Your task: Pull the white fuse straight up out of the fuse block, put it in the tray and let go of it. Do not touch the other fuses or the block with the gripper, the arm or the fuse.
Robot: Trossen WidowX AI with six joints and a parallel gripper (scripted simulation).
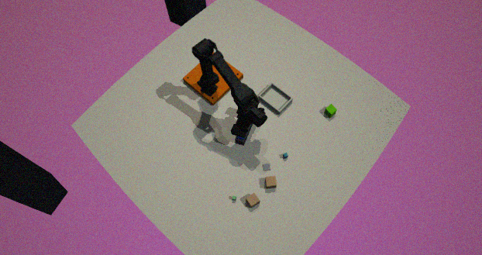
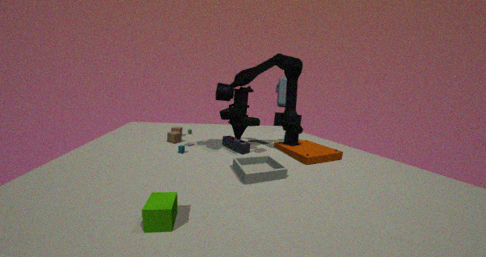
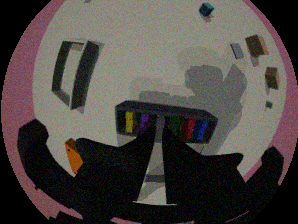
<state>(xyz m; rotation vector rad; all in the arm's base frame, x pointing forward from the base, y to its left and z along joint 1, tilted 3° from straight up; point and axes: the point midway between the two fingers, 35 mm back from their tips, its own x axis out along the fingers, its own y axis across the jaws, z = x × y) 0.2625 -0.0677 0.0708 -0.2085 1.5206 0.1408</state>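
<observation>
The fuse block (image 1: 239,142) (image 2: 237,147) (image 3: 165,107) stands under the arm. My gripper (image 2: 237,138) (image 3: 159,130) is shut on the white fuse (image 3: 160,121), which looks grey in the dim light. The fingertips are just above the block, at the middle of its row. Whether the fuse's lower end is still in its slot cannot be told. Yellow (image 3: 129,121) and purple (image 3: 144,121) fuses are on one side, and green (image 3: 174,123), red (image 3: 190,128) and blue (image 3: 202,130) ones on the other. The grey tray (image 1: 269,105) (image 2: 266,176) (image 3: 86,75) is empty.
A bright green block (image 1: 330,111) (image 2: 158,214) lies beyond the tray. A small teal cube (image 1: 285,155) (image 2: 181,149) (image 3: 206,9), a flat grey piece (image 1: 266,167) and two brown blocks (image 1: 270,182) (image 1: 253,200) lie beyond the fuse block. The arm stands on an orange base (image 1: 194,78) (image 2: 324,157).
</observation>
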